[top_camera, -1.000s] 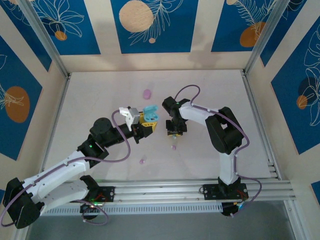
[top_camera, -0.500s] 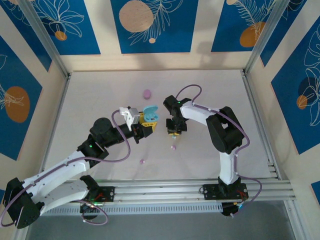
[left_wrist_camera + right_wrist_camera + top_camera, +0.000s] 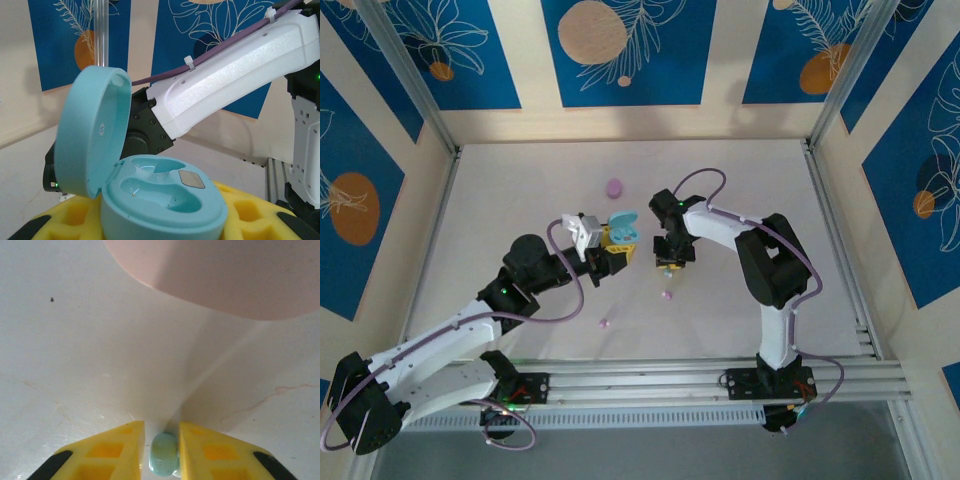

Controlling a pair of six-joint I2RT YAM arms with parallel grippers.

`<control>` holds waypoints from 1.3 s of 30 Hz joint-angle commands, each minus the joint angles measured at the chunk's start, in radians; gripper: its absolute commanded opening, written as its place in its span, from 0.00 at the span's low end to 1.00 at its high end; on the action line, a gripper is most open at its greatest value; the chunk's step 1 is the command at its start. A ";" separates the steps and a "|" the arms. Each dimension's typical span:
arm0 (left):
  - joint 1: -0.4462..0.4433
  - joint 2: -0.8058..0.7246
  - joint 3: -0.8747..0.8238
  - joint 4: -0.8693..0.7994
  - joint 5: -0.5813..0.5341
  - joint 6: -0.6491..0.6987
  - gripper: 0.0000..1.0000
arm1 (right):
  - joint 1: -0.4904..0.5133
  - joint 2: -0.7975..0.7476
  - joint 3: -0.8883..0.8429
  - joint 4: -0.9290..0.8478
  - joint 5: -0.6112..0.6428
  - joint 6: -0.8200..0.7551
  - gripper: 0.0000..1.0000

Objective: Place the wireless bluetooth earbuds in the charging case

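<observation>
Top external view, across the white table (image 3: 520,200): at mid-table, with the left gripper (image 3: 616,245) clamped on the open light-blue charging case (image 3: 621,226), lid (image 3: 92,130) upright; just right of it, with the right gripper's yellow fingertips part open around a light-blue earbud (image 3: 164,460); toward the near edge, two loose purplish earbuds (image 3: 666,294).

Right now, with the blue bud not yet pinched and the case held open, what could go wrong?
1. The bud sits at the very tips of the right gripper; small and rounded, it could pop out as they close.
2. The case in the left gripper has shaped wells, so a tilted bud may not seat.
3. Its raised lid could get bumped on approach.
</observation>
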 commanded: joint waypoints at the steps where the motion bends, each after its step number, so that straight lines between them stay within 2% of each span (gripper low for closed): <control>1: -0.004 -0.005 0.007 0.017 -0.004 -0.010 0.26 | -0.004 -0.001 -0.001 -0.040 -0.025 -0.033 0.28; 7: -0.005 -0.003 0.009 0.017 -0.004 -0.012 0.26 | -0.002 0.019 0.017 -0.068 -0.015 -0.058 0.30; 12: -0.004 -0.001 0.009 0.018 -0.004 -0.013 0.26 | 0.003 0.032 0.026 -0.079 -0.009 -0.066 0.27; 31: -0.005 -0.010 0.003 0.013 -0.010 -0.013 0.26 | 0.035 0.061 0.071 -0.149 0.037 -0.075 0.27; 39: -0.004 -0.016 0.002 0.011 -0.010 -0.013 0.26 | 0.035 0.044 0.068 -0.138 0.028 -0.073 0.20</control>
